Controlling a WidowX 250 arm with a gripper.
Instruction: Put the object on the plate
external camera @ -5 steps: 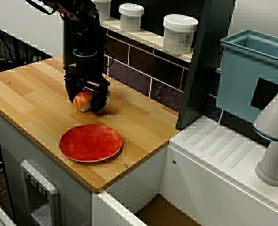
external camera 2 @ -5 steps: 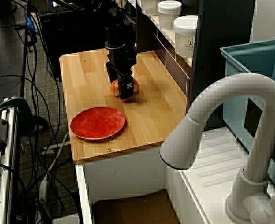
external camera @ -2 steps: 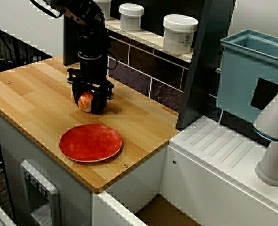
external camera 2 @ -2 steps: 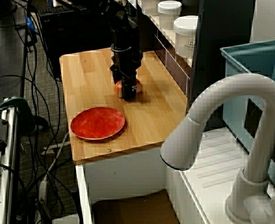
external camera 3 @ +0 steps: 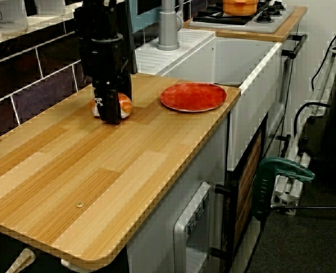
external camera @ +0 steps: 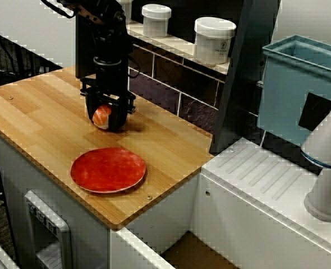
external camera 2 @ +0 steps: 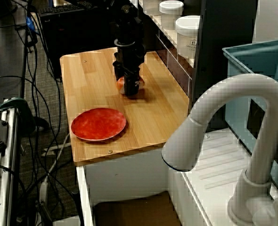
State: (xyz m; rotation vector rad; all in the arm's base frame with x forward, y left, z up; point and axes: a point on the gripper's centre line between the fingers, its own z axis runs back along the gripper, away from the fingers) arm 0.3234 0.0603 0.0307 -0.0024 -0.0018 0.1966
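Sushi (external camera: pixel 101 116) sits between the black fingers of the gripper (external camera: pixel 107 117), low over the wooden bench (external camera: pixel 36 123) toward its back edge, by the dark tiled wall (external camera: pixel 171 84). From the side view the piece (external camera 3: pixel 124 106) looks to rest on or just above the wood, with one finger (external camera 3: pixel 107 105) in front of it; I cannot tell whether it touches the surface. The jaws are narrow and closed on it.

Writing: the white jar (external camera: pixel 214 40) on the shelf carries a small printed logo, too small to read. In the side view another jar (external camera 3: pixel 5 16) shows a house-shaped mark with letters I cannot make out. The finger in that view bears a small white mark, also unreadable.

Compared with a second ago, the gripper has turned about its upright axis and shifted a little toward the back edge, taking the sushi with it; less of the piece shows now between the fingers.

Nearest the front edge of the bench lies the red plate (external camera: pixel 108 169), close to the right front corner and apart from the gripper. Behind it comes the gripper with the sushi, then the wall and the shelf of jars. Right of the bench are a white drainboard (external camera: pixel 266 185) and a grey tap (external camera 2: pixel 224 117).
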